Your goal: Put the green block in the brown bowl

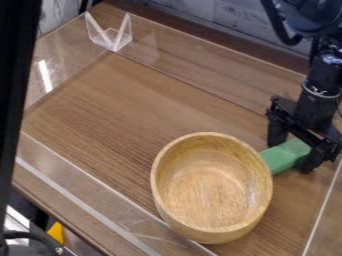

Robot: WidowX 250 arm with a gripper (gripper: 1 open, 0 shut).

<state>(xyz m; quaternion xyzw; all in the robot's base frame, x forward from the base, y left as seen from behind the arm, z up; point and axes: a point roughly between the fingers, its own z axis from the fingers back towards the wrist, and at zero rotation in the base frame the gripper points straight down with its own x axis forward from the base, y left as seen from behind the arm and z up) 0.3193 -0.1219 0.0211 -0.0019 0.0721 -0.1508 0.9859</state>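
- The desk (120, 110) is a wood-grain surface, seen from a high corner angle, with clear panels standing along its edges.
- The bowl (211, 187) sits on the desk toward the near right; it is round, light brown, thick-rimmed, upright and holds nothing.
- The block (282, 157) lies flat on the desk just beside the bowl's far right rim. Its near end comes close to the rim; whether the two touch cannot be told.
- The block is outside the bowl, not in it.
- The gripper (302, 146) hangs from a black arm that comes down from the upper right, and it points straight down at the desk.
- Its jaws stand wide apart, low over the far end of the block, one dark finger (277, 126) to the left and the other to the right of that end.
- The jaws straddle the block and do not clamp it: the block rests on the desk, and nothing is held.
- The far end of the block is partly hidden behind the gripper.
- A small clear stand (110, 32), folded into a V, sits at the far left of the desk, well apart from bowl and block.
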